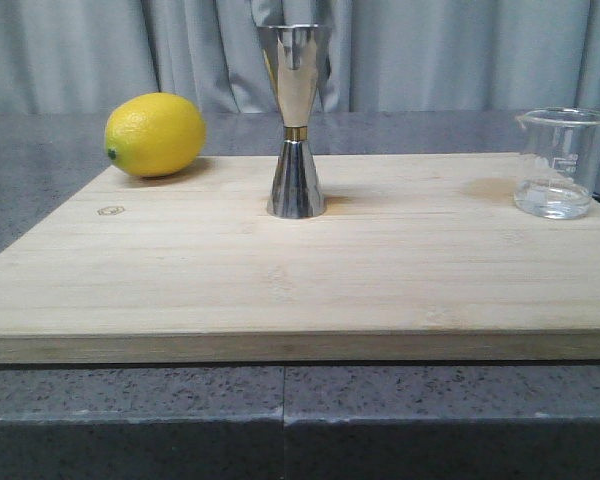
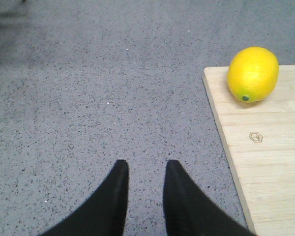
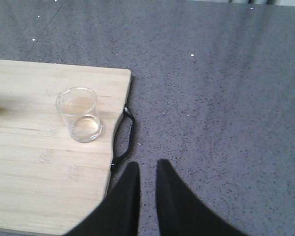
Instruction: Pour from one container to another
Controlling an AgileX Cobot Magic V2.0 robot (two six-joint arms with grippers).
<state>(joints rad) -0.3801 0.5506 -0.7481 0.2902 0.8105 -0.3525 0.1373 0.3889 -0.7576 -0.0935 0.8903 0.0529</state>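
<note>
Frankly, we cannot read the beaker's (image 1: 561, 163) faint marks or the board's (image 1: 280, 280) small hexagon stamp; both grippers, left (image 2: 145, 169) and right (image 3: 147, 169), stand parted, empty.

A yellow lemon (image 1: 154, 134) sits at the far left corner of the pale wooden cutting board (image 1: 180, 280), which lies flat on the speckled grey countertop (image 1: 280, 400); grey curtains (image 1: 430, 50) hang behind.

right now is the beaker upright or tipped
Upright: the beaker stands on its base on the board, its liquid pooled at the bottom.
</note>
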